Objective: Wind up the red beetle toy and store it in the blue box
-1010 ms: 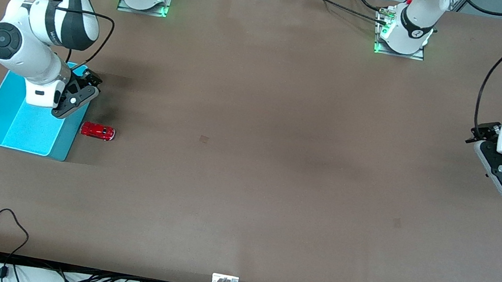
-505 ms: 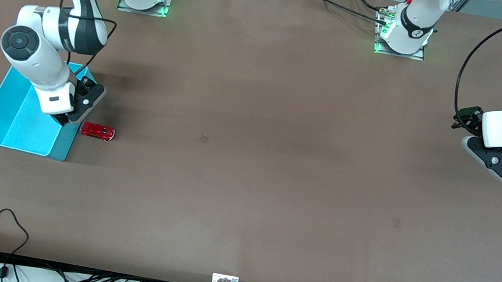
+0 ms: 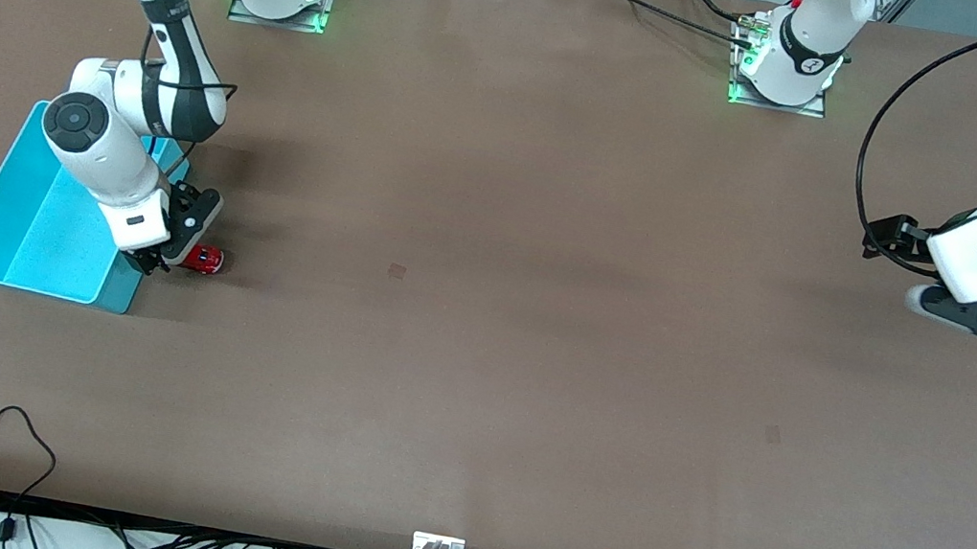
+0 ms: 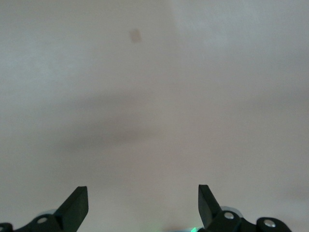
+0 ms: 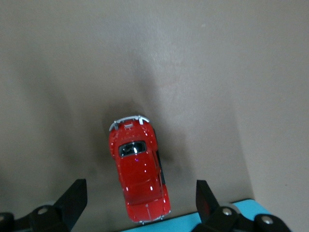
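The right gripper (image 3: pixel 158 260) is held wide open and empty just over the red toy car (image 3: pixel 205 258), which is seen on the table (image 3: pixel 483 312) just beside the blue box (image 3: pixel 29 235). The left gripper (image 4: pixel 142 205) is held spread and empty over bare table at the left arm's end.
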Controlling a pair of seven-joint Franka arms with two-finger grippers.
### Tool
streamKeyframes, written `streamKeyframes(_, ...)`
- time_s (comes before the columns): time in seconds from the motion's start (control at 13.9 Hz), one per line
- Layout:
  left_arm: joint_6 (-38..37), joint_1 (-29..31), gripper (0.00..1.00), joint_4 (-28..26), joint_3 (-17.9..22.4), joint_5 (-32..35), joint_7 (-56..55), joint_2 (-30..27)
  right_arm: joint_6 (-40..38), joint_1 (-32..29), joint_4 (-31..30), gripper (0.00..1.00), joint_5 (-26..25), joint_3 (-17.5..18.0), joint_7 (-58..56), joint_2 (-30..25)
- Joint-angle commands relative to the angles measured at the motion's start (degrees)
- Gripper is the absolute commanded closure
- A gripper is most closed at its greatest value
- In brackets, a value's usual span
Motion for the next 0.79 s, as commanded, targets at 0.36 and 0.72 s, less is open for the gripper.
streamKeyframes(0.36, 8.9, -8.5, 0.0, -13.9, 9.4, -3.2, 2.1, -15.6, 3.3, -1.0, 0.7, 0.19, -1.0, 0.4, -1.2, 3.5)
streamKeyframes(0.72, 7.3, -8.7, 0.0, -12.5, 9.0, -6.7, 0.4, -15.0, 2.8, -1.0, 2.4, 1.0, -0.9, 0.4, -1.5, 3.0)
